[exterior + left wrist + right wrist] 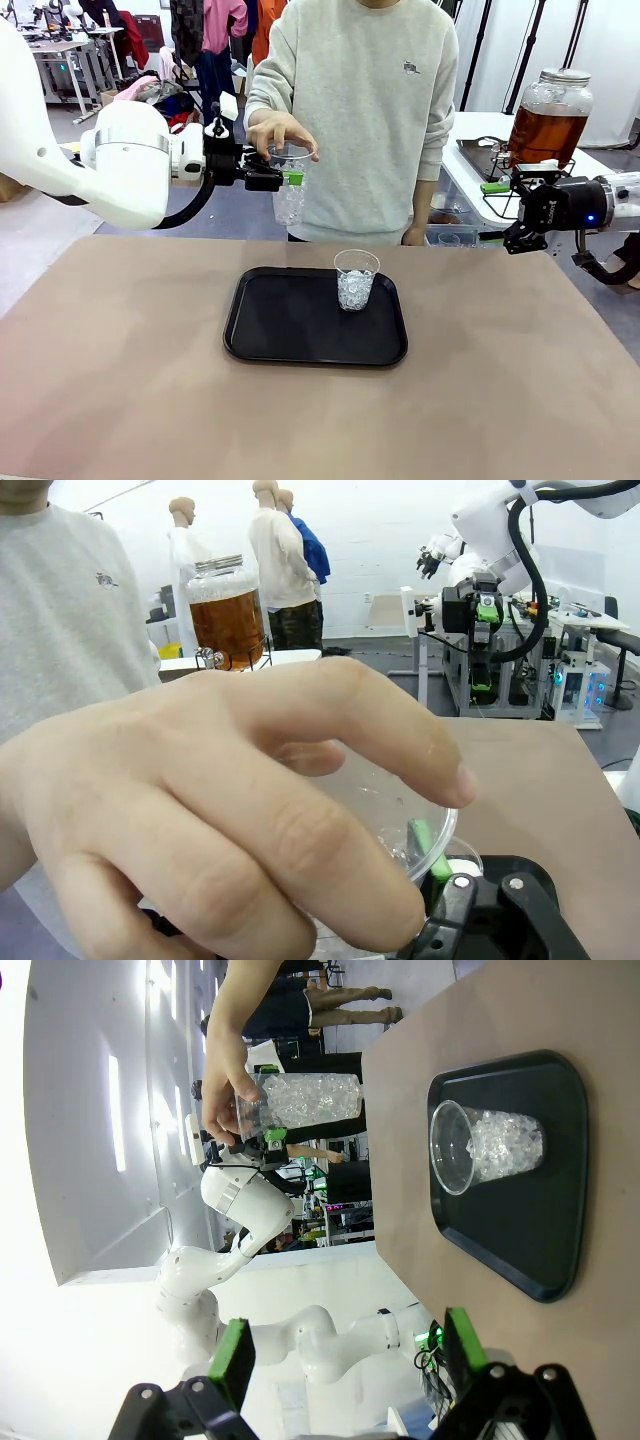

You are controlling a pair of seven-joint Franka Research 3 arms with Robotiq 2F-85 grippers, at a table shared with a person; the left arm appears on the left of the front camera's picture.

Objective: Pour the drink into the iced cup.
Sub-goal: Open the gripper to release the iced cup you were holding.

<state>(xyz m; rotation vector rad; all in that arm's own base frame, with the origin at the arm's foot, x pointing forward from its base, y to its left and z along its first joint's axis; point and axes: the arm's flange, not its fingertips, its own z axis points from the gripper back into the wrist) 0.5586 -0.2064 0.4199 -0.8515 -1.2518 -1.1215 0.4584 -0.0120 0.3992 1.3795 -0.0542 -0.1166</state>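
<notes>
Locate the clear amber-brown drink [545,138] inside the big round glass jar [552,100] with the silvery lid [566,75]. The jar stands upright on a white side tabletop [590,165], just behind and above the right gripper [505,213].

The right gripper's fingers stand wide apart with nothing between them. It hovers near the far right corner of the brown tabletop [120,380].

Ahead of this gripper, in the right wrist view, a clear plastic cup of ice [485,1145] stands upright on a flat black rectangular tray [560,1200]. The tray lies at the middle of the brown tabletop, well apart from both grippers.

The left gripper [288,179] is raised above the far edge of the brown tabletop. A second clear plastic cup of ice [289,205] hangs at its fingertips, and one green pad [430,845] lies against the cup's side, below the rim. The person's hand [280,132] rests on the mouth of this cup from above, directly over the left gripper's fingertips, with the fingers spread across the rim.

The left gripper clamps the cup.
</notes>
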